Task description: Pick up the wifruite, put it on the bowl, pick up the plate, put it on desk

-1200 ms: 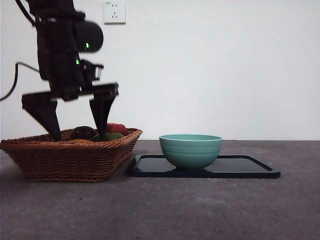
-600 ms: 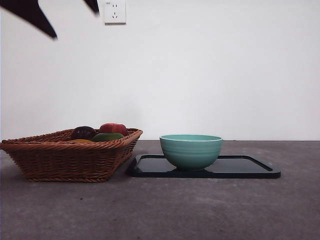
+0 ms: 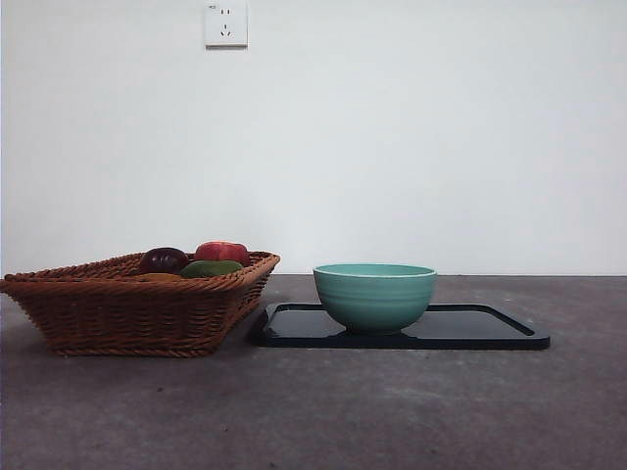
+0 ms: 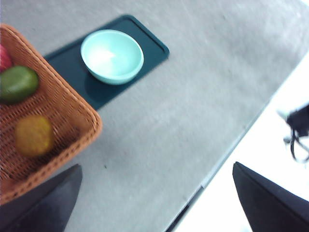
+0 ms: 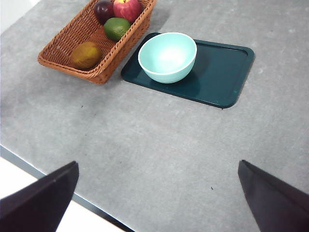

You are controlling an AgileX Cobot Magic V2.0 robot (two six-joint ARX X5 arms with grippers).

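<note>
Right wrist view shows the wifruite (image 5: 86, 54) in the basket (image 5: 63, 46) beside the bowl (image 5: 167, 56); both grippers (image 5: 157, 203) (image 4: 159, 200) hang released, empty; neighbouring fruit could get grabbed instead.

On the tabletop (image 3: 392, 411) in front of me, a basket (image 3: 137, 308) stands to the left and a tray (image 3: 470, 328) just beside it to the right, their near edges almost touching. The bowl (image 3: 374, 294) sits on the tray, at the end nearest the basket; the rest of the tray is bare. In the basket lie four fruits: the wifruite (image 5: 86, 54) alone at the near end, and three more (image 5: 117, 28) clustered together at the far end, by the wall.
</note>
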